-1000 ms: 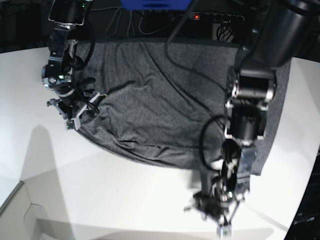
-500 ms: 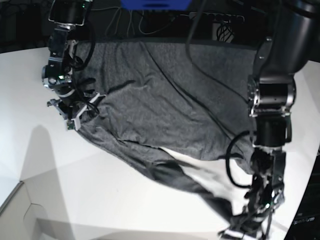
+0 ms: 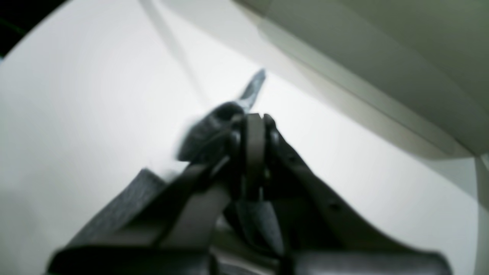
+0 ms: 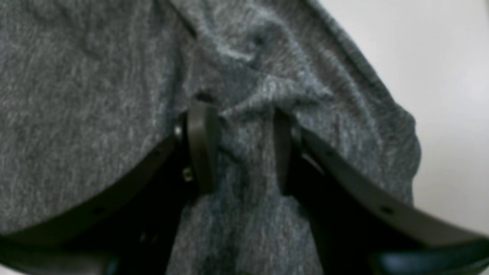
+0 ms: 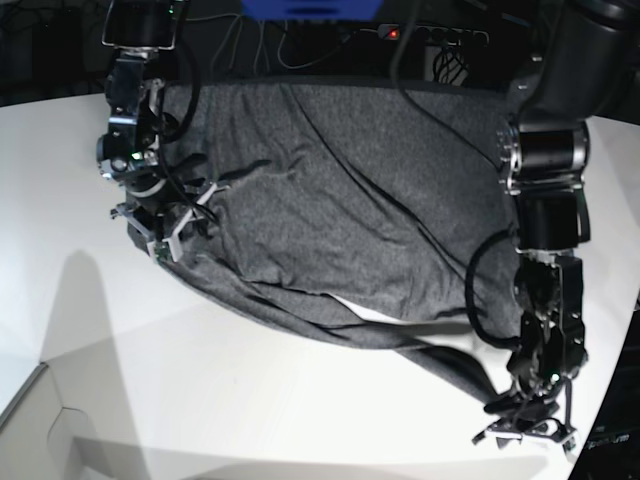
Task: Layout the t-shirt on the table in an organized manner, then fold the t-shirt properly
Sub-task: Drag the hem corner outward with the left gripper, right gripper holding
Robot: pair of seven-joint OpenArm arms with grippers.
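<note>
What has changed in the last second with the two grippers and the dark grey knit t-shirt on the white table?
The left gripper, shut on the dark grey knit t-shirt, has swung toward the base view's right, dragging the near hem out into a long stretched tail. The right gripper shifted slightly, still part open at the shirt's other side. The white table is unchanged.

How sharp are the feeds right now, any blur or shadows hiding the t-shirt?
Left wrist view: soft and smeared around the fingers. Right wrist view: t-shirt in focus, weave readable. Base view: sharpest, arm shadows fall on the bare table, not on the fabric.
</note>
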